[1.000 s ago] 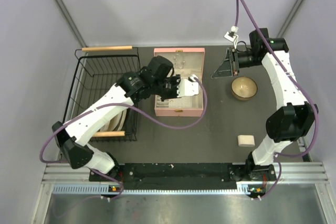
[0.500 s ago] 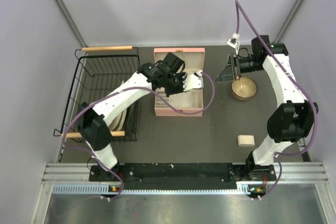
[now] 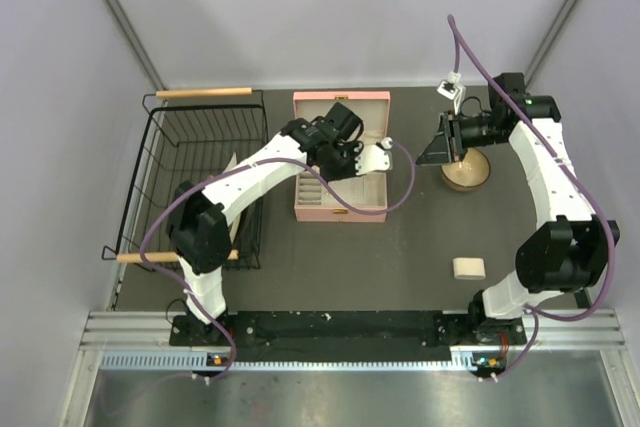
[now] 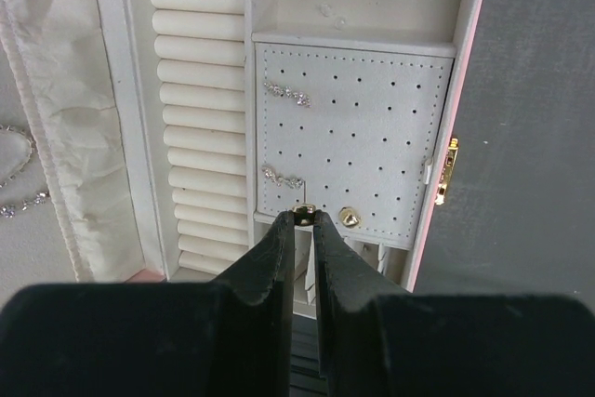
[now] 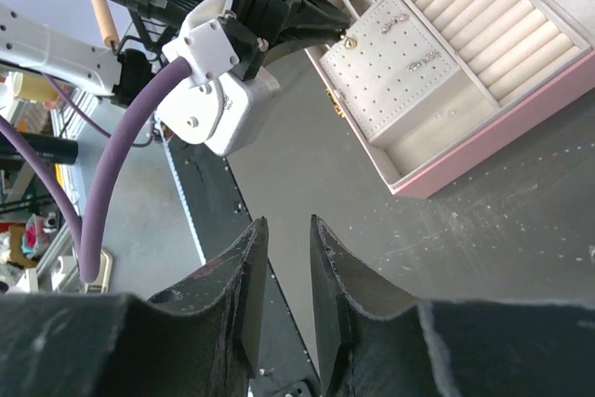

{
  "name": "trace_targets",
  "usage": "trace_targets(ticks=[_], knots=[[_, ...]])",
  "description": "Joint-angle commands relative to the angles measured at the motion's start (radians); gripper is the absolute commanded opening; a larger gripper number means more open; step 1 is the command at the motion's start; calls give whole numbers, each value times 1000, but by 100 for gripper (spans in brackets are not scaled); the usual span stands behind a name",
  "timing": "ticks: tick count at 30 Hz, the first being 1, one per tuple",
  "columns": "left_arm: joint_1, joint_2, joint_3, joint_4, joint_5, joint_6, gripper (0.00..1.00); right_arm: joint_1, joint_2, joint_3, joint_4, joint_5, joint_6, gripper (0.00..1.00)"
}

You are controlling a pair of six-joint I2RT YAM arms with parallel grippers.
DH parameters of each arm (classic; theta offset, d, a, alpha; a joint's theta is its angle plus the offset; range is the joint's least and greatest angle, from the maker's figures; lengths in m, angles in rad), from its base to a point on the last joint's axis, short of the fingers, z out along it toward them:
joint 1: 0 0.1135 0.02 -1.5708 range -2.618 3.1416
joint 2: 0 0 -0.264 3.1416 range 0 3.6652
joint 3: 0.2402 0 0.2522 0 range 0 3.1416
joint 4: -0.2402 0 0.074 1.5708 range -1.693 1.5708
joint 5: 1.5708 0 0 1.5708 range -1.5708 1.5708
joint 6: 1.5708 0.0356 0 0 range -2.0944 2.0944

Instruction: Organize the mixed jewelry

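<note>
The pink box [image 3: 340, 213] lies open mid-table. In the left wrist view its white peg panel [image 4: 372, 137] carries two silvery earrings [image 4: 286, 93] and a gold stud [image 4: 349, 218]. Tiny pale bits [image 4: 332, 14] lie in the far compartment. Silvery chains [image 4: 11, 166] show on the lid lining at the left. My left gripper [image 4: 305, 215] is shut on a small gold earring [image 4: 305, 210] at the panel's near edge; it hangs over the box [image 3: 338, 159]. My right gripper [image 5: 286, 222] is open and empty, beside the wooden bowl [image 3: 468, 175].
A black wire basket [image 3: 160, 147] with a pale plate stands at the left. A small beige block [image 3: 468, 268] lies near the right arm's base. The left arm's purple cable [image 3: 400, 192] loops past the box's right side.
My left arm has lowered its gripper over the box's compartments. My right gripper has shifted slightly towards the bowl.
</note>
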Motion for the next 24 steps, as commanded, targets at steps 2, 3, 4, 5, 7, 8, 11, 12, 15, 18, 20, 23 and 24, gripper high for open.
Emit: trace_targets(ticks=[2, 3, 4, 5, 7, 8, 11, 12, 15, 18, 20, 23, 24], knots=[[3, 13, 15, -6, -16, 16, 0, -12, -50, -17, 56, 11, -2, 25], [3, 16, 14, -8, -21, 18, 0, -12, -50, -19, 58, 11, -1, 25], [3, 19, 12, -14, -21, 22, 0, -10, -51, -22, 56, 14, -1, 25], [3, 22, 9, -17, -21, 24, 0, -10, -51, -22, 56, 17, -1, 25], [3, 25, 7, -26, -19, 25, 0, -12, -54, -26, 58, 17, -1, 25], [3, 28, 4, -28, -16, 27, 0, -10, -56, -28, 58, 17, -2, 25], [3, 33, -8, -28, -13, 29, 0, -10, -58, -34, 62, 17, -1, 25], [3, 38, -11, -29, -14, 29, 0, -10, -58, -37, 64, 17, -1, 25], [3, 45, -13, -35, -11, 29, 0, -10, -59, -46, 65, 17, -2, 25], [3, 51, -14, -41, -7, 30, 0, -12, -61, -52, 69, 20, -5, 25], [3, 53, -16, -43, -5, 32, 0, -10, -61, -56, 73, 28, -4, 25], [2, 51, -16, -49, 5, 30, 0, -10, -61, -65, 78, 25, -5, 25], [0, 51, -16, -52, 7, 29, 0, -10, -59, -66, 81, 26, -4, 25]])
